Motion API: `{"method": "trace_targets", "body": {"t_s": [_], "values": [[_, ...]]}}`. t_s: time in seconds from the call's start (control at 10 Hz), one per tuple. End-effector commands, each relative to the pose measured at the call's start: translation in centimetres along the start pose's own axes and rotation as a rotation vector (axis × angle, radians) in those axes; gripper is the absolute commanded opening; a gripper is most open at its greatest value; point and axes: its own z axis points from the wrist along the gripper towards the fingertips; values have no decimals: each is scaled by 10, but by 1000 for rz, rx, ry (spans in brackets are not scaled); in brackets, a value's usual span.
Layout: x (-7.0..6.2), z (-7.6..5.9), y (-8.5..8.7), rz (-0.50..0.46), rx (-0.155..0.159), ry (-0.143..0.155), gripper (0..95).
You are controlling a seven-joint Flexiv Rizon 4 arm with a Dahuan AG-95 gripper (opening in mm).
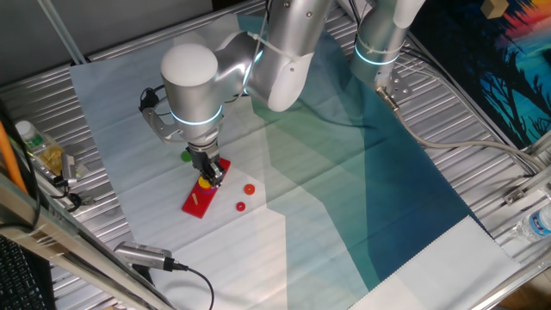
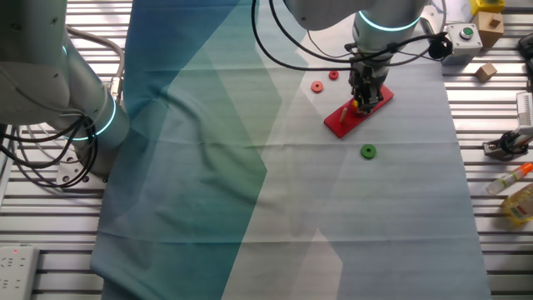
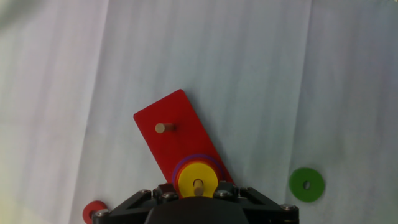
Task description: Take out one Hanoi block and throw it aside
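Observation:
The yellow Hanoi block (image 3: 198,177) sits on top of a small stack on a peg of the red base (image 3: 171,137). Orange and purple discs show under it. My gripper (image 3: 198,190) is down over this stack, its fingers (image 3: 165,194) close against both sides of the yellow disc. In one fixed view the gripper (image 1: 208,179) stands on the base (image 1: 200,202) with a bit of yellow (image 1: 205,182) between the fingers. The other fixed view shows the same gripper (image 2: 363,103) on the base (image 2: 341,121).
A green disc (image 3: 306,184) lies on the cloth beside the base, also seen in the fixed views (image 1: 186,156) (image 2: 368,151). Two red discs (image 1: 250,189) (image 1: 240,206) lie on the other side. One peg (image 3: 160,128) stands bare.

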Motion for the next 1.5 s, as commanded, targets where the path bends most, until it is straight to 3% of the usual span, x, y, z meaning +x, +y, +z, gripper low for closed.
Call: {"method": "trace_targets", "body": {"t_s": [0.1,0.2,0.9,1.5], "values": [[0,-1,0,7,3,0,380],[0,-1,0,12,8,-2,0],[0,-2,0,11,10,-4,0],[0,-18,0,5,13,-10,0]]}}
